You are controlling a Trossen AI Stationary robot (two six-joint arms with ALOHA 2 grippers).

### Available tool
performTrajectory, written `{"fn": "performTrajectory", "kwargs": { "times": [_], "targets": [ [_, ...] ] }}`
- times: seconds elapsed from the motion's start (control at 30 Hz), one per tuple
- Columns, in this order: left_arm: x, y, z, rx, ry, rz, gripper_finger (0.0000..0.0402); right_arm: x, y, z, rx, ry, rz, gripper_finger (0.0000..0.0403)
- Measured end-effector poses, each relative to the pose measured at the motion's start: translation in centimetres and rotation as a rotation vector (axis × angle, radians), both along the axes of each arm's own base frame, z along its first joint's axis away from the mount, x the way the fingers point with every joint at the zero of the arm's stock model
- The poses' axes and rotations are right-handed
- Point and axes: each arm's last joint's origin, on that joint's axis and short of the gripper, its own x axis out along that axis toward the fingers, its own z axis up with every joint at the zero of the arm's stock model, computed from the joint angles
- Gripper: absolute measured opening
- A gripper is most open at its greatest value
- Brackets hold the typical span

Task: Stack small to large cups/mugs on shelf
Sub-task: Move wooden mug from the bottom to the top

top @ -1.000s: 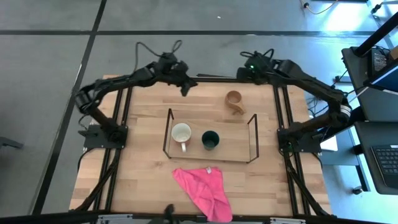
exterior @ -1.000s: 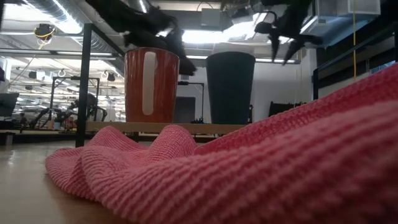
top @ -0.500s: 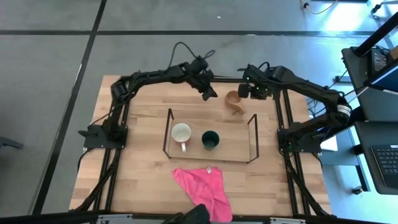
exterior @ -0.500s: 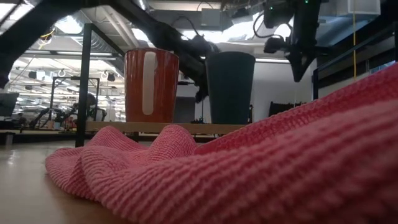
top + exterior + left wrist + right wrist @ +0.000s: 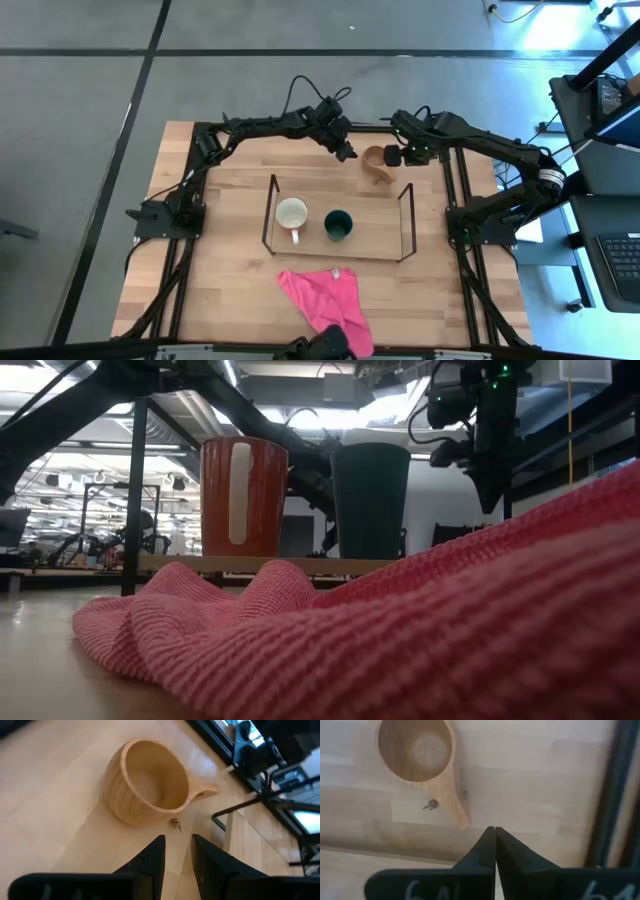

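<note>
The tan wooden cup (image 5: 376, 161) stands upright and empty on the bare tabletop (image 5: 220, 260) just behind the black wire shelf (image 5: 404, 222), and the wrist views show its hollow bowl, stubby handle and a small dark speck on the wood beside it. The left gripper (image 5: 176, 851) hovers just beside the cup with its fingers a little apart and nothing between them, while the right gripper (image 5: 495, 840) hangs near the handle, clenched tight on nothing. On the shelf the reddish mug (image 5: 292, 214) with its white inside and the dark green cup (image 5: 338, 224) stand upright side by side, apart and both empty as the high view shows, whereas the low view alone shows their outer walls beyond the pink cloth (image 5: 420, 640) lying in front.
</note>
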Motion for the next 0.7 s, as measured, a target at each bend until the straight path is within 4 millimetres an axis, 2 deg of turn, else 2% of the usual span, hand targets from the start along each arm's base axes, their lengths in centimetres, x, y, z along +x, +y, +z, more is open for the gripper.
{"fn": "performTrajectory", "kwargs": {
  "times": [0.23,0.5,0.7],
  "targets": [
    [0.7,-0.4,-1.0,-0.034,0.02,0.056,0.0086,0.0,-0.8,-2.8,0.026,-0.07,0.09,0.0004],
    [0.8,-0.6,-1.0,-0.035,0.032,0.089,0.0086,-0.8,-1.2,-6.3,0.067,-0.127,0.098,0.0004],
    [0.8,-0.6,-1.0,-0.038,0.033,0.092,0.0086,-0.9,-1.1,-7.9,0.077,-0.188,0.105,0.0004]
  ]
}}
